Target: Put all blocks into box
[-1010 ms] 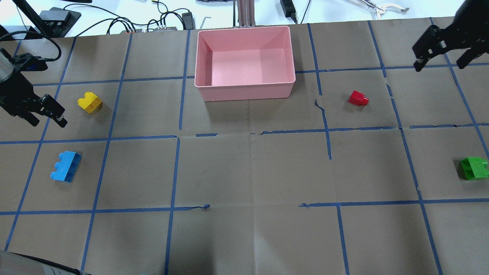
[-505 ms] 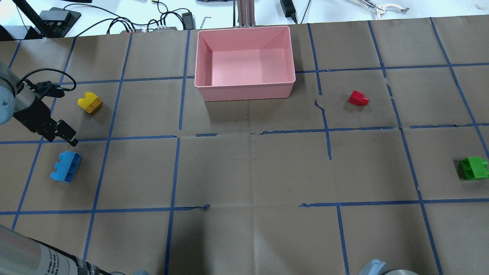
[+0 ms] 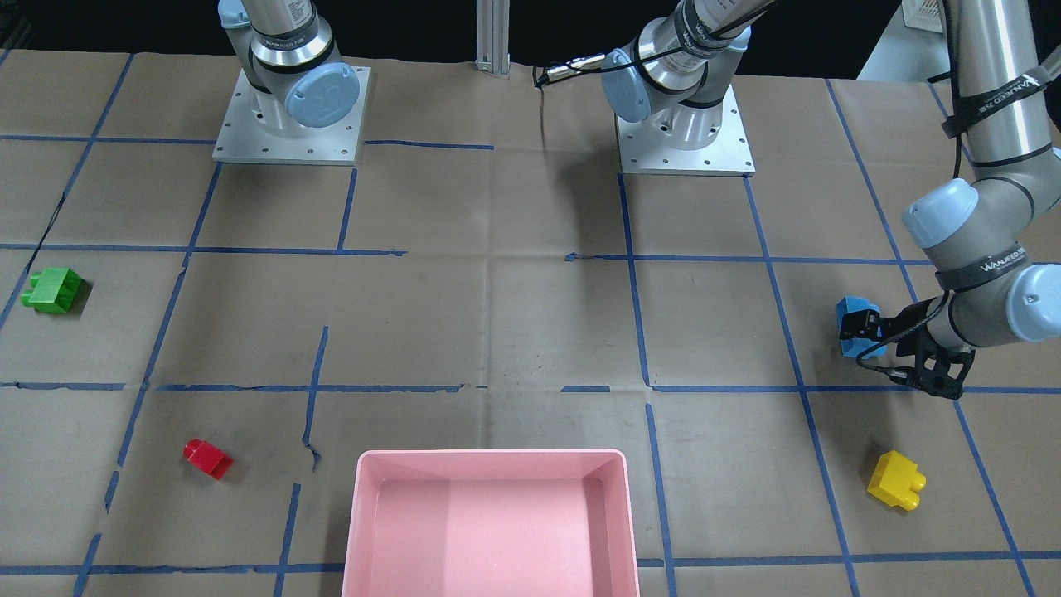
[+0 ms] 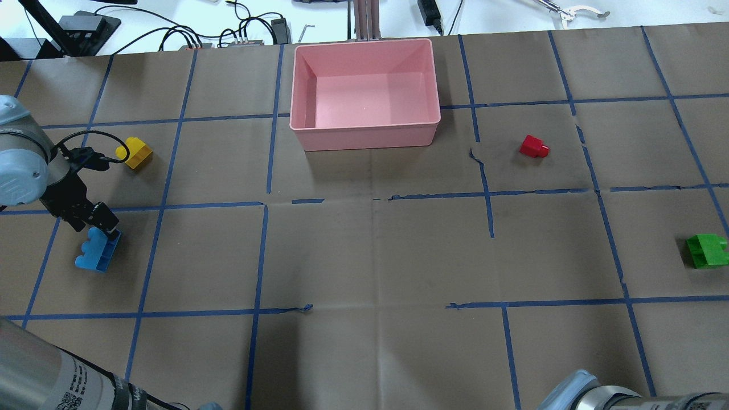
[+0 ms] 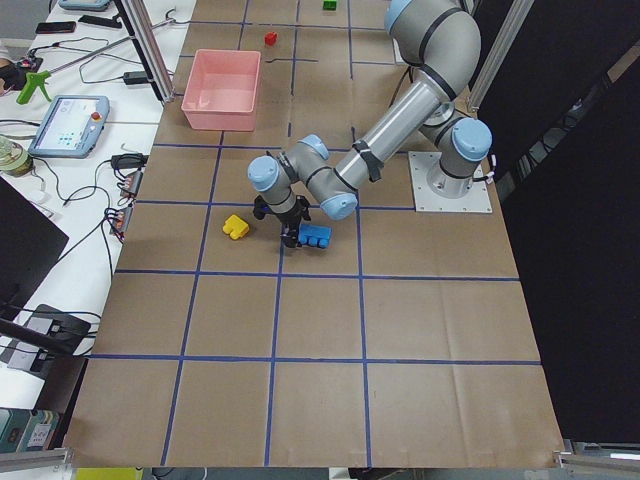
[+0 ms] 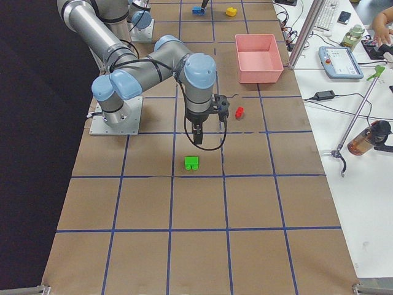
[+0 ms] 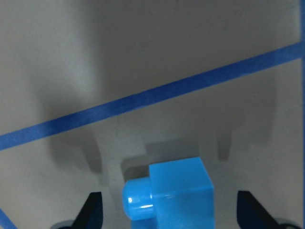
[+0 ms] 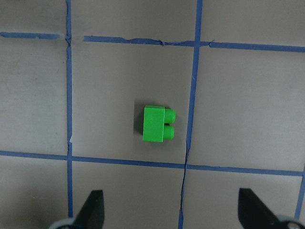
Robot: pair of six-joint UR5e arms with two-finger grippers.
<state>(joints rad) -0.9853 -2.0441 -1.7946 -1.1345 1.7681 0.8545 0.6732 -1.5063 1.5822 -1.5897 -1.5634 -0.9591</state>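
Observation:
The blue brick [image 4: 94,256] lies at the table's left. My left gripper [image 4: 102,228] is open and low over the brick's far end. In the left wrist view that end [image 7: 171,193] sits between the two fingers [image 7: 93,212]. The yellow brick [image 4: 134,153] lies beyond it. The red brick [image 4: 533,146] lies right of the pink box [image 4: 364,135], which is empty. The green brick [image 4: 706,250] lies at the far right. My right gripper [image 8: 171,214] is open and hangs above the green brick [image 8: 158,124]; it does not show in the overhead view.
Brown paper with a blue tape grid covers the table [image 4: 370,256]. Cables and tools lie beyond its far edge [image 4: 239,34]. The two arm bases [image 3: 290,108] stand at the robot's side. The left arm's wrist [image 3: 978,249] hangs above the blue brick's square.
My left gripper has moved toward the robot's side, past the yellow brick, and down over the blue brick's end. My right gripper has left the overhead view's top right corner.

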